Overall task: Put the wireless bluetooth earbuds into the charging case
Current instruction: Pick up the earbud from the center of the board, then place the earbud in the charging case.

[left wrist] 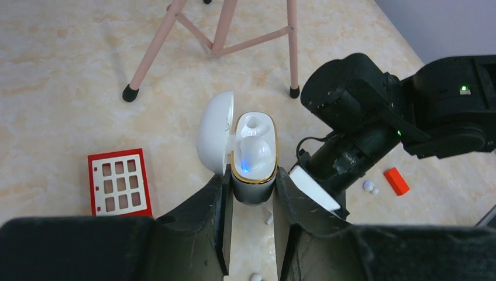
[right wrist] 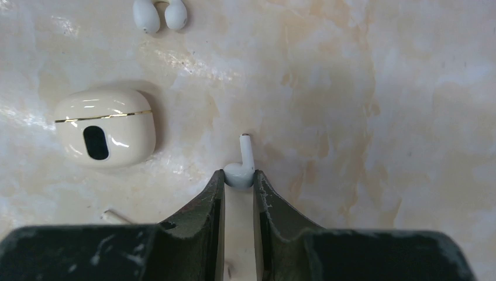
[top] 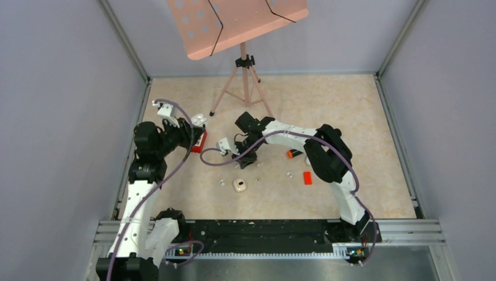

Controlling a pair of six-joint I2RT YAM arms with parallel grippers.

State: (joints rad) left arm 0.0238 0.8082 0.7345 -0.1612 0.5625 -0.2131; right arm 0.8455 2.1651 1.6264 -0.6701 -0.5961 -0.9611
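My left fingers are clamped on the lower body of the open charging case, holding it above the worktop with its lid swung out to the left. One seated earbud sits in the nearer well beside a small blue light, and the farther well shows bare. My right fingers have narrowed to a slim gap, with the head of the stemmed earbud pinched between the tips; its stem points away from me and it is low over the worktop. To its left lies a closed case, cream with a gold seam. Two loose earbuds lie farther off. A red grid tile lies flat to the left of the case I hold.
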